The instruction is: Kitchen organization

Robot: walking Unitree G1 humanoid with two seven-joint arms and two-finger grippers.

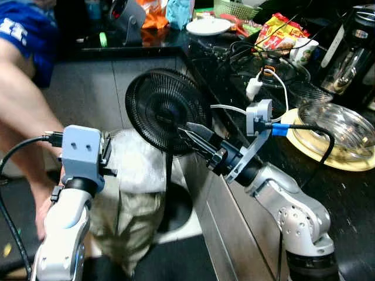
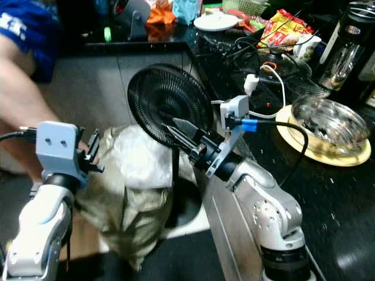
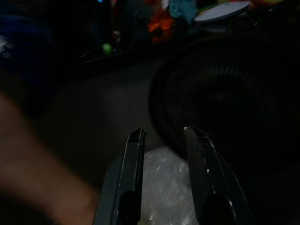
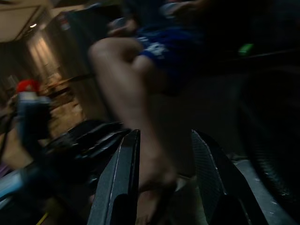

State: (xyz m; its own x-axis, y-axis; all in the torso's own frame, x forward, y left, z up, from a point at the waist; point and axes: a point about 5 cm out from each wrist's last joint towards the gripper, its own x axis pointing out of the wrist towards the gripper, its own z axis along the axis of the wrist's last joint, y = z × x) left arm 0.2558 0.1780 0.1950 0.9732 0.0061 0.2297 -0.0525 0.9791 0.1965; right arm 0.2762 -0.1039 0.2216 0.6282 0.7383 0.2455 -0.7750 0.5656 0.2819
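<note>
While a person [image 1: 23, 88] in blue shorts sits at the far left, the head views show a black fan [image 1: 167, 111] upright on the floor against the grey cabinet front, just left of the dark counter [image 1: 351, 199]. Just left of the fan, and nearer, sits a bag [image 1: 132, 199] of clear and tan plastic. The right gripper [image 1: 190, 133] reaches leftward from the counter side, its tip in front of the fan's grille; seen from here its fingers look close together. The left gripper [image 2: 94, 153] is raised at the near left, beside the bag. On the counter at right a glass bowl [image 1: 340, 126] rests on a yellow plate [image 1: 345, 161], with a white charger [image 1: 254, 88] and its cord farther back, then a snack packet [image 1: 280, 30], a mug [image 1: 303, 52], a white plate [image 1: 208, 26] and a dark kettle [image 1: 351, 55].

Along the left wrist camera, very dark, the two fingers [image 3: 133, 173] stand apart with nothing between them, above the pale bag [image 3: 164, 187]; the fan [image 3: 220, 93] lies beyond.

Along the right wrist camera, blurred, the fingers [image 4: 119, 183] are likewise spread and hold nothing. Past them is the person's leg [image 4: 126, 108], and the fan's rim [image 4: 272, 140] curves at one side.
</note>
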